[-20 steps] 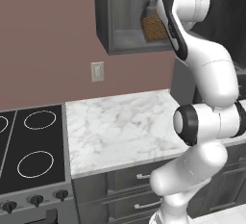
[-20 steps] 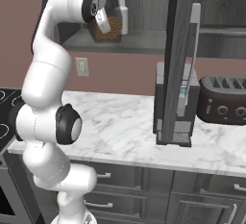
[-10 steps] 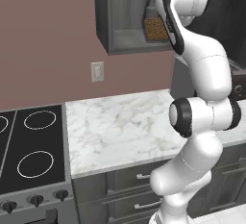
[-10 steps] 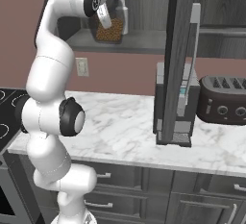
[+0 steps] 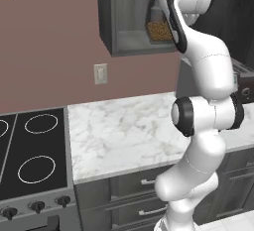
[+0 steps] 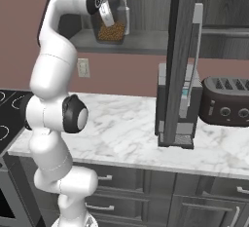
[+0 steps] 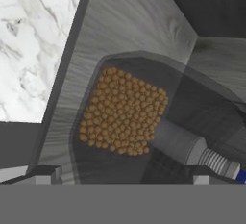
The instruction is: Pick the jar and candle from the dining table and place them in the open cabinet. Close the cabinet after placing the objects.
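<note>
Glass jar [image 7: 122, 112], grainy brown contents.

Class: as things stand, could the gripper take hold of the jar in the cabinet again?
Probably yes. The gripper hangs open right over the jar on the cabinet shelf, with only the spray bottle beside it.

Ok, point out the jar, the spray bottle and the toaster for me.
jar [image 6: 111, 32]: right base view, on its brown contents.
spray bottle [image 6: 124, 11]: right base view, on its body.
toaster [image 6: 227, 107]: right base view, on its front face.
</note>
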Robot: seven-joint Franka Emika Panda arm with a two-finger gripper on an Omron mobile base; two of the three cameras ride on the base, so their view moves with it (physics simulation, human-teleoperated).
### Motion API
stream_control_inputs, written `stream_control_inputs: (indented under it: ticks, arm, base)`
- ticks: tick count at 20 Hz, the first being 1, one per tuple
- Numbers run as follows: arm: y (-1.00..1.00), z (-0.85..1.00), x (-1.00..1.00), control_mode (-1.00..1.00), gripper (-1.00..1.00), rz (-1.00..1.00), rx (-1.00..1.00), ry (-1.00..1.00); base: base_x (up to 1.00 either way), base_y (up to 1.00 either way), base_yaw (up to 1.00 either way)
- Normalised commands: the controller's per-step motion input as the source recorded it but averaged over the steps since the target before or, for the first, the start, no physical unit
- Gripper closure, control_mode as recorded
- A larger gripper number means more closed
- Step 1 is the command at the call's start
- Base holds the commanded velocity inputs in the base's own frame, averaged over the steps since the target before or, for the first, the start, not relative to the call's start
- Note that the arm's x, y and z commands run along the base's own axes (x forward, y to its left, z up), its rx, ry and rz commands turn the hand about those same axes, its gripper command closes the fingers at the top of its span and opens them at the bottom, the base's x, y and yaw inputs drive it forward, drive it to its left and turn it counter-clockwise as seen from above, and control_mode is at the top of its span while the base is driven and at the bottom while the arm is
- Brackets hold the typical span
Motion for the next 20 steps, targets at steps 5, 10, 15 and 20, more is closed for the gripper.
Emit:
stream_control_inputs:
  ticks: [5, 10, 15, 20]
  arm:
    - [0.00, 0.00, 0.23, -1.00, -1.00, 0.00, 0.00, 0.00]
    - [-0.02, 0.00, 0.00, -1.00, -1.00, 0.00, 0.01, 0.00]
    - [0.00, 0.00, 0.02, -1.00, -1.00, 0.00, 0.02, 0.00]
    - [0.00, 0.02, 0.01, -1.00, -1.00, 0.00, 0.03, -0.02]
  base:
    - [0.00, 0.00, 0.00]
    - [0.00, 0.00, 0.00]
    - [0.00, 0.00, 0.00]
    - [0.00, 0.00, 0.00]
